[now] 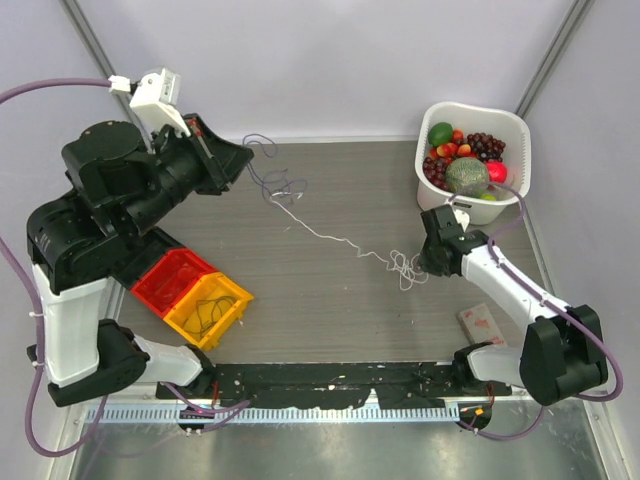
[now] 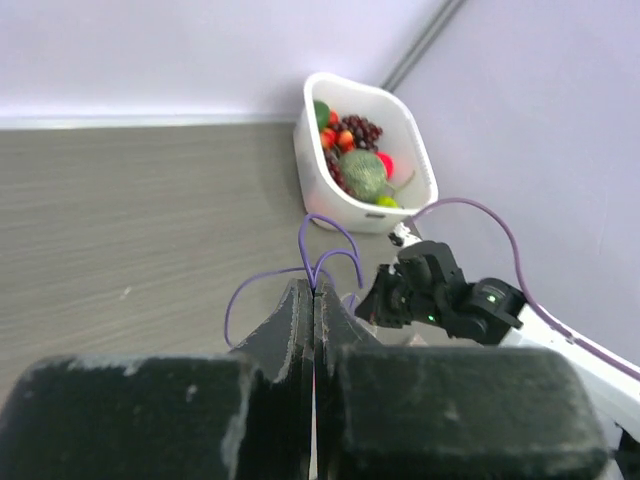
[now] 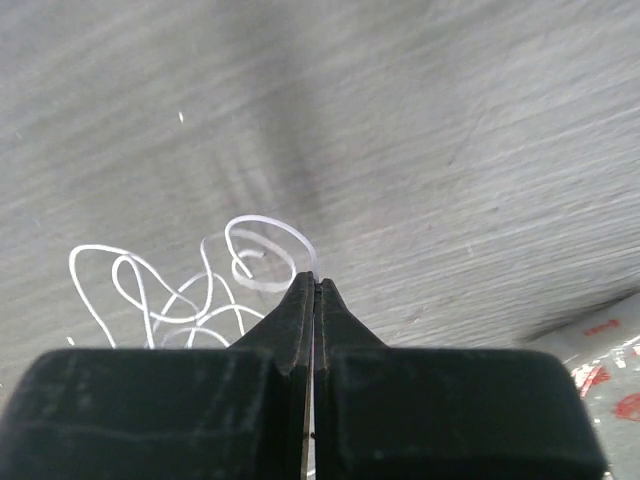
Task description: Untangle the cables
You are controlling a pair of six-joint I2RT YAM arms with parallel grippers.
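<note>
Left gripper [image 2: 313, 297] left of centre, jaws clamped on purple cable [image 2: 335, 232]; right gripper [image 3: 315, 287] right of centre, pinching white cable [image 3: 150, 290]; white strand runs diagonally between them.

Grey table [image 1: 330, 320] bears purple cable [image 1: 280, 186], white cable [image 1: 405, 268], red bin [image 1: 172, 280], yellow bin [image 1: 185, 332]

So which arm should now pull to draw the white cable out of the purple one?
Probably right: the right gripper is shut on the white cable, with bare table beside it; the left gripper, shut on the purple cable, can anchor it.
</note>
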